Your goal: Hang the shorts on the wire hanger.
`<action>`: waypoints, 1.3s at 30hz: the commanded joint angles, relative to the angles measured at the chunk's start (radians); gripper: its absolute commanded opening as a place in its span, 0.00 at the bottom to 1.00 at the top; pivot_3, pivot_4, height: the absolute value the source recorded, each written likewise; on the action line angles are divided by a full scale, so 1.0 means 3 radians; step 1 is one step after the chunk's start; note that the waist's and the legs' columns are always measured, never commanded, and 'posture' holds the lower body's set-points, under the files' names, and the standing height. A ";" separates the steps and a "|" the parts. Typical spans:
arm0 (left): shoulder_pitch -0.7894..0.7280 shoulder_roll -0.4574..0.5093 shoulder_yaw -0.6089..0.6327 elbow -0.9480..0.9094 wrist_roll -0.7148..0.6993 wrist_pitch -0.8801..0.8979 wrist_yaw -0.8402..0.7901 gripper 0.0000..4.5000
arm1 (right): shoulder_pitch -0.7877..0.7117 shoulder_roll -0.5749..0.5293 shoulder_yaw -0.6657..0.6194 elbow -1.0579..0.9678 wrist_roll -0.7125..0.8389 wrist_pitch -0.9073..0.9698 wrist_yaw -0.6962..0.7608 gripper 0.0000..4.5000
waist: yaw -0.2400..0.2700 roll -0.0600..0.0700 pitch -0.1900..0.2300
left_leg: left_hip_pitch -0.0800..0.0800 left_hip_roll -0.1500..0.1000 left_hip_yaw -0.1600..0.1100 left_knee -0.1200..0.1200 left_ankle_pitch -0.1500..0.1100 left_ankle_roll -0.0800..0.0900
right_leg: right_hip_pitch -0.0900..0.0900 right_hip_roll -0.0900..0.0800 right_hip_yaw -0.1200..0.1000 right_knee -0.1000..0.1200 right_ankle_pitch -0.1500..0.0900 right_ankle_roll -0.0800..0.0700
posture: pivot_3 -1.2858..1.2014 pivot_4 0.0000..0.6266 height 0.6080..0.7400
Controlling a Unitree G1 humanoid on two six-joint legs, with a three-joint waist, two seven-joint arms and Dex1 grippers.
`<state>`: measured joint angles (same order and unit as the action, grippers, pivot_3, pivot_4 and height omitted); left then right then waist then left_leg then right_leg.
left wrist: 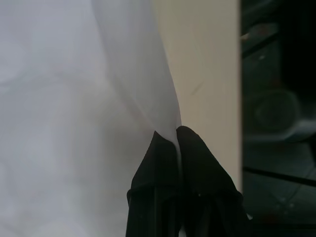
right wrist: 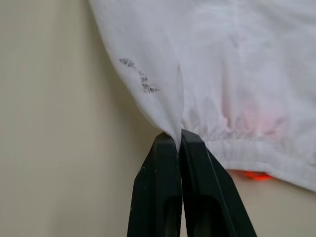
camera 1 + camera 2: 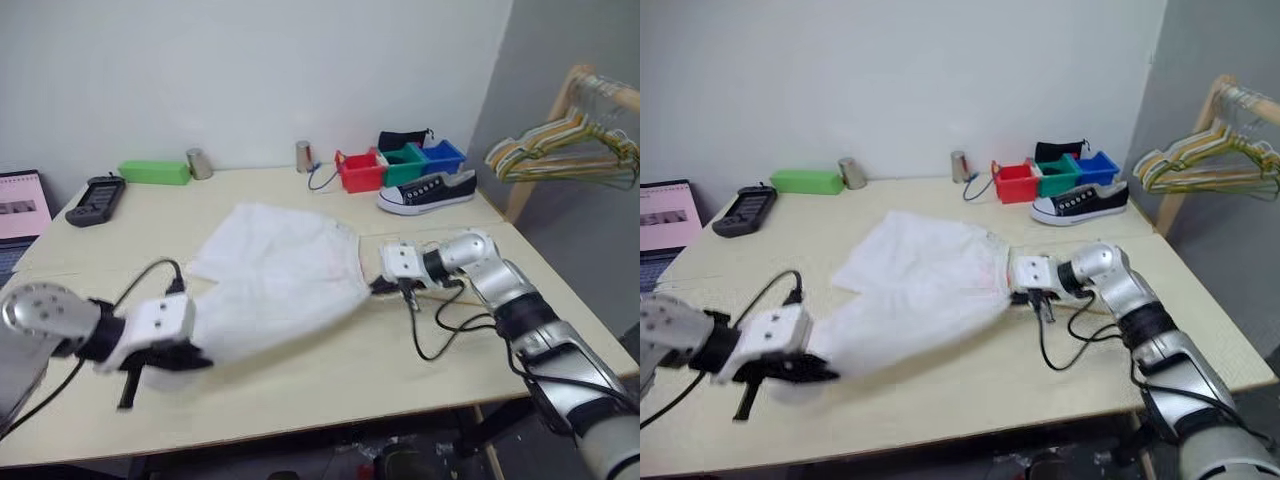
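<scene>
The white shorts (image 3: 275,270) lie spread on the pale table (image 3: 330,380), stretched between my two grippers. At the near left, my left gripper (image 1: 177,133) is shut on a fold of the cloth close to the table's front edge. My right gripper (image 2: 178,136) is shut on the gathered waistband (image 2: 256,153), beside a small dark label mark (image 2: 140,79). A small orange bit (image 2: 256,174) peeks out from under the waistband; I cannot tell whether it is part of the wire hanger, which partly shows on the table by my right gripper.
A bunch of green, yellow and white hangers (image 3: 565,150) hangs on a wooden rack at the right. A black-and-white shoe (image 3: 428,192) and red, green and blue bins (image 3: 400,165) stand at the back. A green box (image 3: 155,172), a black device (image 3: 95,198) and a laptop (image 3: 20,205) are at the left.
</scene>
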<state>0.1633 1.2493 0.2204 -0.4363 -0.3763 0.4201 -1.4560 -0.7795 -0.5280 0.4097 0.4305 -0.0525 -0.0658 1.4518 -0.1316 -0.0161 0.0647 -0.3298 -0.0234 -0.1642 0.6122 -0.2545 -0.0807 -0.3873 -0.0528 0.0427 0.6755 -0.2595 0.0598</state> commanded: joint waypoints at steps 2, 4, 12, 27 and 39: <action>0.0227 -0.0019 0.0300 -0.0487 -0.0363 0.0294 -0.0068 0.00 | 0.0176 -0.0517 0.0245 -0.0889 0.0486 0.0475 0.0535 0.00 | 0.0038 0.0003 0.0004 | 0.0001 0.0001 0.0002 0.0000 -0.0001 0.0000 | 0.0001 0.0000 -0.0001 0.0001 -0.0001 -0.0002 | 0.51 0.00 1.00; 0.0225 -0.0058 0.0223 -0.0579 -0.0504 0.0404 -0.0034 0.00 | 0.0221 -0.0747 0.0434 -0.1082 0.0657 0.0613 0.0542 0.00 | 0.0063 0.0007 0.0007 | 0.0004 0.0002 0.0004 0.0000 -0.0001 0.0000 | 0.0003 0.0000 0.0000 0.0002 -0.0010 -0.0017 | 0.50 0.00 1.00; -0.2286 -0.0716 -0.1358 0.2382 0.0987 -0.0708 0.0156 0.00 | -0.0851 0.0002 0.0526 0.0831 0.0521 0.0511 0.0170 0.00 | 0.0048 0.0012 0.0008 | 0.0021 0.0010 0.0011 0.0003 0.0003 0.0004 | 0.0023 0.0011 -0.0006 0.0004 -0.0010 -0.0021 | 0.49 0.00 1.00; -0.6154 -0.1786 -0.2168 0.5939 0.3223 -0.2040 0.5773 0.00 | -0.3036 0.0991 0.0047 0.3091 -0.0939 -0.0762 -0.5516 0.00 | -0.0116 -0.0037 -0.0014 | -0.0222 -0.0065 0.0000 0.0033 0.0018 -0.0062 | -0.0249 -0.0065 0.0033 0.0017 0.0040 -0.0026 | 0.48 0.00 1.00; -0.3686 -0.1444 -0.1855 0.4869 0.2475 -0.2477 0.3414 0.00 | -0.1464 0.1271 -0.0016 0.2922 -0.0926 -0.1337 -0.3491 0.00 | -0.0249 -0.0019 0.0013 | -0.0129 -0.0068 0.0009 0.0052 -0.0007 -0.0005 | -0.0129 -0.0057 0.0015 0.0016 0.0039 0.0022 | 0.49 0.06 1.00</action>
<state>-1.0900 0.7438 -0.3797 1.2425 0.4892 -0.3528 -0.1560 -1.2366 -0.1344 0.4164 1.3567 -0.3407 -0.4407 0.2704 -0.2064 -0.0219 0.0685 -0.3671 -0.0433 -0.1620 0.6276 -0.2550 -0.0798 -0.4250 -0.0693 0.0473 0.6803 -0.2466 0.0680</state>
